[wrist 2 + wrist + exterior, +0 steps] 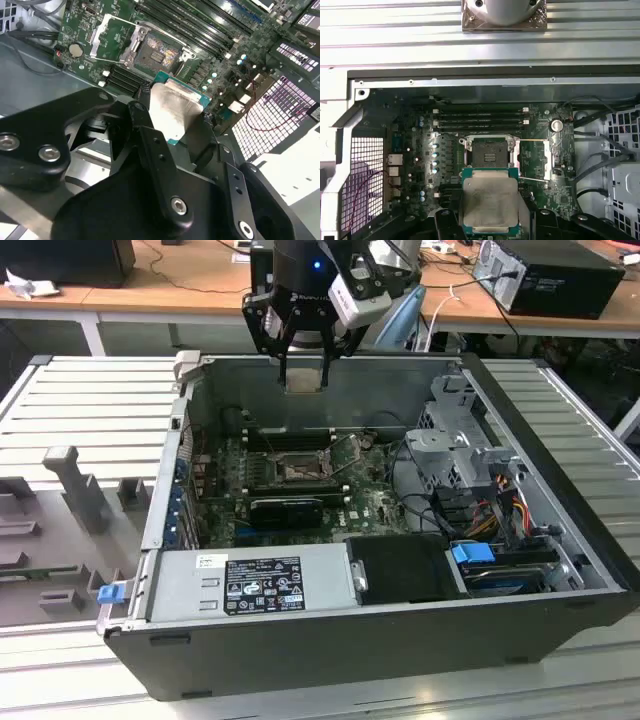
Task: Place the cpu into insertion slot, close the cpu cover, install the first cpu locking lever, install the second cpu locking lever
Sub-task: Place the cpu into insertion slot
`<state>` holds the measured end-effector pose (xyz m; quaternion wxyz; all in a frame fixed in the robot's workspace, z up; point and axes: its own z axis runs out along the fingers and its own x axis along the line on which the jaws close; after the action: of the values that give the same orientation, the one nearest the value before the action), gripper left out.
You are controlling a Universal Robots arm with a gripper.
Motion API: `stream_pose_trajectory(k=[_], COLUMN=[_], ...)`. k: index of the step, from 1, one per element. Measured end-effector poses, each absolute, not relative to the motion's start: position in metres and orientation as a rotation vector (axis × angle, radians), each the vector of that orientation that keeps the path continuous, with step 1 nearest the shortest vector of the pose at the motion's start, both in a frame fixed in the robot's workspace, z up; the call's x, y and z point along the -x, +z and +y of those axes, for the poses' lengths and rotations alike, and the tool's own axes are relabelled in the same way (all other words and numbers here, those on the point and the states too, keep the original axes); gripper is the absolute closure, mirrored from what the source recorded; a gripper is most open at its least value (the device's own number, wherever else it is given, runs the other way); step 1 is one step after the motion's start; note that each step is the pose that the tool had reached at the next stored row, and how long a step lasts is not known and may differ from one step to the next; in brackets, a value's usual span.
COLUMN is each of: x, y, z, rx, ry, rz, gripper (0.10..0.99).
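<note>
The cpu (303, 379) is gripped by its edges between the fingers of the gripper (304, 372), held high over the motherboard of the open computer case (400, 390). The insertion slot (298, 472) is seen below and nearer, unfilled (cpu cover (534, 159) flipped open beside it). Memory slots (288, 439) are set just beyond it, more just nearer. A drive cage (455, 455) and cables (500, 505) are packed at the exterior view's right.
</note>
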<state>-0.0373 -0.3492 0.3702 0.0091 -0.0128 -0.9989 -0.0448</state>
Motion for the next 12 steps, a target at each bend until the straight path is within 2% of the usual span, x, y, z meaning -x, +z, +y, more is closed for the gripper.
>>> stream_pose_trajectory(k=[12], x=[0.0373], y=[0.3702], z=[-0.3492], rx=[0.171], ry=[-0.141], rz=[-3.119], gripper=[0.557])
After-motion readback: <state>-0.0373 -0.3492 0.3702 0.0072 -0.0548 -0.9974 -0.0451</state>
